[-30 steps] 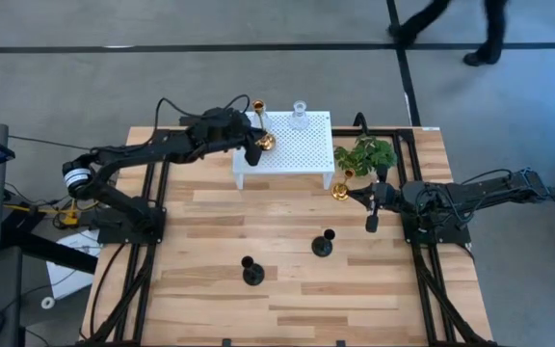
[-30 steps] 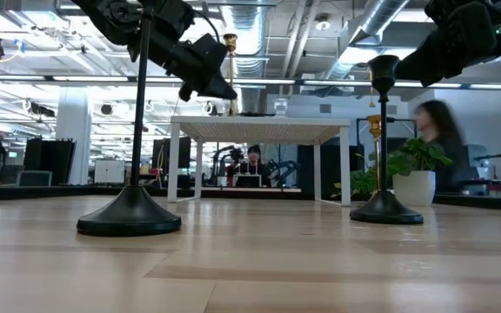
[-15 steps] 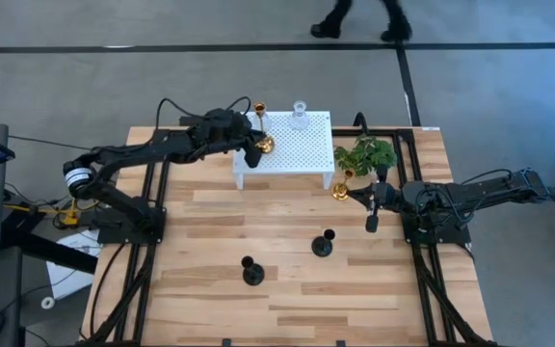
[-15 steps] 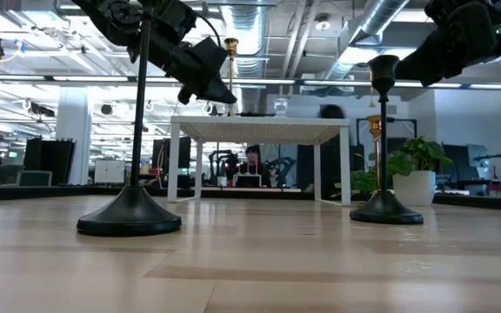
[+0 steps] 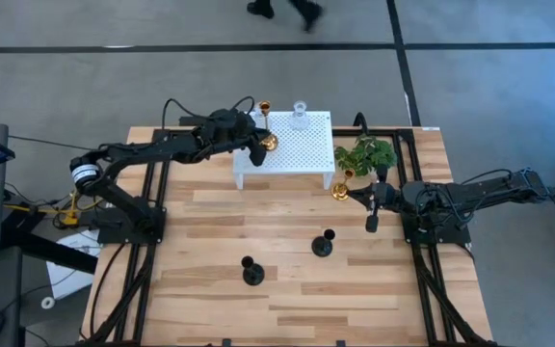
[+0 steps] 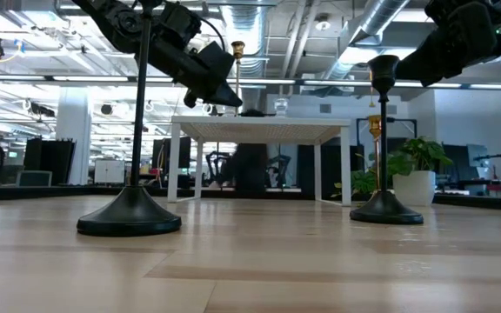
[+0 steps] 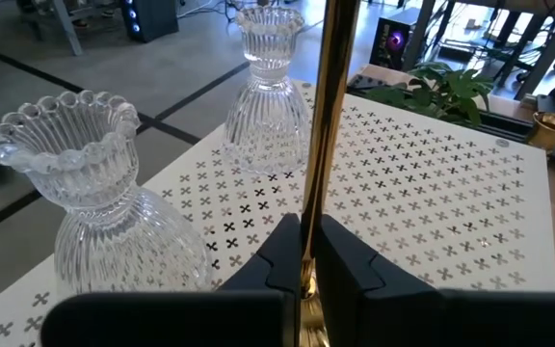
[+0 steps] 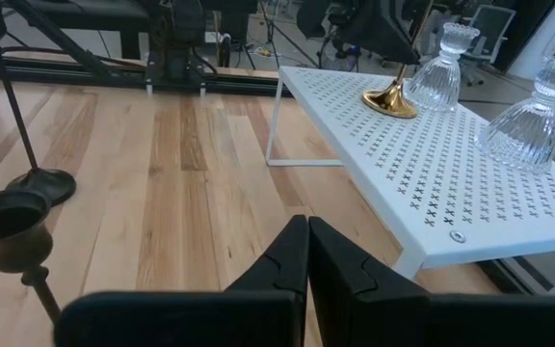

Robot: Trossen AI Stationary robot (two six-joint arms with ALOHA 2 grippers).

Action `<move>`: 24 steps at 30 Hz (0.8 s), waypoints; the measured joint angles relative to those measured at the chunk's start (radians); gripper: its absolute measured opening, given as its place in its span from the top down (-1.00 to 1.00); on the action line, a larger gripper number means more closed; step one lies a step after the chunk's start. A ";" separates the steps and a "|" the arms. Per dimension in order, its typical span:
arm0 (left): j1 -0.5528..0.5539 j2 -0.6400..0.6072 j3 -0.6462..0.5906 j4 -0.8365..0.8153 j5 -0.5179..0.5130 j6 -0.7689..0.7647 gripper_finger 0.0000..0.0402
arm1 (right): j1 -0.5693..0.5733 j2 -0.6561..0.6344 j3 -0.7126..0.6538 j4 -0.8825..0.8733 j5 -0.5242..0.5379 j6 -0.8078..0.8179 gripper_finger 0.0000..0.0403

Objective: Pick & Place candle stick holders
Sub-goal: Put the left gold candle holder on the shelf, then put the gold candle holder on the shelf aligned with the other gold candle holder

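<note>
The shiny gold candle stick holder with a thin stem [image 7: 328,106] stands on the white perforated rack [image 5: 306,145] at that rack's ten o'clock corner, its round base [image 8: 389,99] flat on the sheet and its cup [image 5: 265,105] upright. The left gripper [image 7: 303,258] is clamped on its stem low down, one dark finger to each side. Just beside it, toward twelve o'clock, sit two clear ribbed glass holders [image 7: 94,198], one nearer the rack's edge and the other [image 7: 267,92] further along it.

A second gold holder [image 5: 340,189] stands on the wooden surface [image 5: 210,241] at the rack's four o'clock, below the green leafy plant [image 5: 366,153]. The right gripper [image 8: 307,253] waits near it at three o'clock of the surface, fingers pressed together on nothing. Two matte black holders stand toward six o'clock: one [image 5: 251,272] at seven o'clock, one [image 5: 325,244] nearer the middle, well apart from the rack
</note>
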State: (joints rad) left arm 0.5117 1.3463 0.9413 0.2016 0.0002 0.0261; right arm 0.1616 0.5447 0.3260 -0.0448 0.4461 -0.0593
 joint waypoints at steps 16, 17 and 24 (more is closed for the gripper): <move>0.000 0.000 -0.009 0.021 0.000 0.022 0.64 | 0.000 0.000 0.000 0.000 0.000 0.000 1.00; 0.000 -0.002 -0.008 0.030 0.000 0.022 0.60 | 0.000 0.000 0.000 0.000 0.000 0.000 1.00; 0.000 -0.003 -0.007 0.035 0.000 0.041 0.32 | 0.000 0.000 0.000 0.000 0.000 0.000 1.00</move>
State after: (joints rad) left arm 0.5121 1.3437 0.9344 0.2367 0.0002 0.0673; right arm 0.1615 0.5449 0.3260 -0.0452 0.4461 -0.0593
